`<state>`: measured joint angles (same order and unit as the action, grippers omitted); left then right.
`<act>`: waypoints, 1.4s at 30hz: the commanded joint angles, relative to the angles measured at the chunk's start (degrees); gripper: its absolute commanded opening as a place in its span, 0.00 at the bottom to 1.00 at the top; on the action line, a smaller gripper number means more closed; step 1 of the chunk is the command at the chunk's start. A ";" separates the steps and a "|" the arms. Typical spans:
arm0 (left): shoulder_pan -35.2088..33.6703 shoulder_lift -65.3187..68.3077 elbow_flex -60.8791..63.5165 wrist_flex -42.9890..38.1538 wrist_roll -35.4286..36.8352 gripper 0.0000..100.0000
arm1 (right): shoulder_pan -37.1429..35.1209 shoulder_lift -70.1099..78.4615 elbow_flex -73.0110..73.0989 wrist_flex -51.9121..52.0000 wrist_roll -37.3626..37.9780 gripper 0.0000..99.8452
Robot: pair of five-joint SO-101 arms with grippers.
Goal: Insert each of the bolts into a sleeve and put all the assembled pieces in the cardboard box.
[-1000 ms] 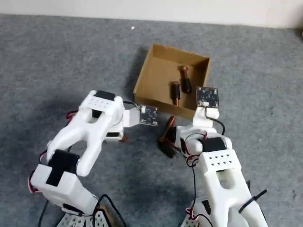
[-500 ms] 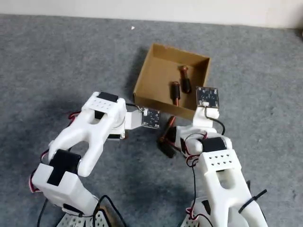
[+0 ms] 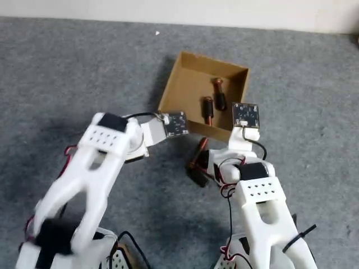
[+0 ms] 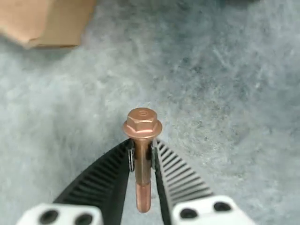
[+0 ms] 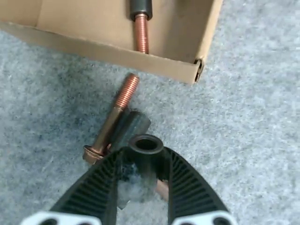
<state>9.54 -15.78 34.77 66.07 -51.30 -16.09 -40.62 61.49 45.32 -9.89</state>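
Two tools: both loaded. The left tool (image 4: 142,146) is clamped on a bolt (image 4: 142,125) by its shank, hex head clear of the fingertips. The right tool (image 5: 143,155) is clamped on a sleeve (image 5: 149,168) with its bore open and unblocked.
Far side: the cardboard box (image 3: 168,96) stands on the grey carpet (image 3: 67,67) with two assembled pieces (image 3: 207,109) lying inside.
Near the box: a loose bolt (image 5: 115,117) and a spare sleeve (image 5: 130,125) lie touching, just outside the box's near wall, beside the right tool.
Step in hand: probably mating the held bolt with the held sleeve.
Doing it well: present the threaded end to the bore, not the head. Line the shank up with the sleeve's axis before pushing. Hold the sleeve steady, feed slowly, and release the bolt only once it is seated.
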 commanded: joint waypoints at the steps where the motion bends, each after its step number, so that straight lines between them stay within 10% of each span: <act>1: 0.40 -12.35 3.03 0.18 9.49 0.00 | 0.48 -1.98 -0.48 -1.36 0.62 0.01; 21: 0.48 -50.33 16.75 -9.58 65.05 0.00 | -1.89 -29.76 9.98 0.84 0.53 0.01; 36: 2.42 -79.52 35.12 -29.36 75.69 0.00 | -11.74 -50.42 25.98 -14.55 1.32 0.01; 42: 9.10 -89.45 42.24 -35.96 75.69 0.00 | -17.01 -59.91 36.70 -22.90 14.42 0.01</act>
<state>13.67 -100.00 74.86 35.74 23.60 -29.98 -95.56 95.34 26.95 -0.66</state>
